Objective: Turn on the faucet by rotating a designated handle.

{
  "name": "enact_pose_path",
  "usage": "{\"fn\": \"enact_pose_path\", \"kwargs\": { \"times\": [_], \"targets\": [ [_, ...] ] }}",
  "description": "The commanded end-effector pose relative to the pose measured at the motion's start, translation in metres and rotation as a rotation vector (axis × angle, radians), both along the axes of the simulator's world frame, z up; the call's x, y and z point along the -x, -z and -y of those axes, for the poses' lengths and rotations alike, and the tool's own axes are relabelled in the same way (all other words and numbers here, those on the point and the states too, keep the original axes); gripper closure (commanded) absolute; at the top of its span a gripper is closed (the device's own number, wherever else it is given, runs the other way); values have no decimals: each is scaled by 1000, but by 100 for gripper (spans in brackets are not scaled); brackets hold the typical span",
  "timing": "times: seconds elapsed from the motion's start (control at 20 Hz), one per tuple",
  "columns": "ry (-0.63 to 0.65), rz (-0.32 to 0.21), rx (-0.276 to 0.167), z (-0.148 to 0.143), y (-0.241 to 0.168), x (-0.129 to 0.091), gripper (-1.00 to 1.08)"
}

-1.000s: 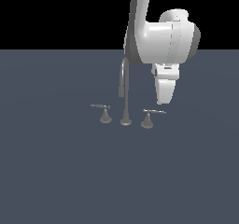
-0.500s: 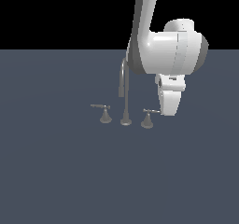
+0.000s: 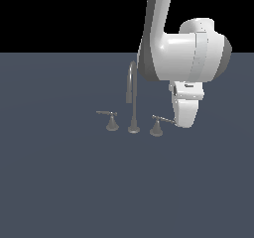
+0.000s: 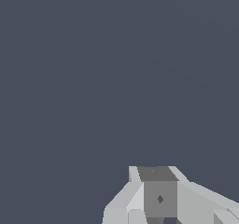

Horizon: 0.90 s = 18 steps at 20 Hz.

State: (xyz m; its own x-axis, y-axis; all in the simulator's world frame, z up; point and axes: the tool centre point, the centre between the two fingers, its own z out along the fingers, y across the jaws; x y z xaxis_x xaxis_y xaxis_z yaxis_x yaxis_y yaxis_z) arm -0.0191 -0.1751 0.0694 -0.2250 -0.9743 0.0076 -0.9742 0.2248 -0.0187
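The faucet (image 3: 133, 103) is a thin grey gooseneck spout on a round base, with a conical knob on each side. The handle (image 3: 158, 127) stands on the exterior view's right of the spout, and its thin lever points right. The twin handle (image 3: 111, 123) has its lever pointing left. My gripper (image 3: 184, 124) hangs from the big white wrist with its tip at the outer end of that lever; I cannot tell whether it touches. In the wrist view the gripper (image 4: 160, 199) shows as one closed grey block over bare floor, and the faucet is out of view there.
A flat dark blue-grey floor (image 3: 64, 182) surrounds the faucet. The white arm (image 3: 158, 29) rises to the right of the spout, and its bulky wrist (image 3: 193, 51) hangs above the right handle.
The arm has swung toward the exterior view's right and come lower. The gripper tip now sits beside the end of the right lever. The right handle has turned slightly; the left one has not moved.
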Motion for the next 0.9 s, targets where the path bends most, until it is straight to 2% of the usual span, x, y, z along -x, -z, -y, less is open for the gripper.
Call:
{"fn": "enact_pose_path", "kwargs": {
  "times": [0.0, 0.4, 0.45, 0.85],
  "targets": [
    [-24, -11, -10, -20, 3, 8, 108],
    [-24, -16, -11, -31, 4, 31, 108],
    [4, -9, -1, -12, 2, 28, 108],
    [-18, -15, -9, -60, 4, 38, 108]
  ]
}}
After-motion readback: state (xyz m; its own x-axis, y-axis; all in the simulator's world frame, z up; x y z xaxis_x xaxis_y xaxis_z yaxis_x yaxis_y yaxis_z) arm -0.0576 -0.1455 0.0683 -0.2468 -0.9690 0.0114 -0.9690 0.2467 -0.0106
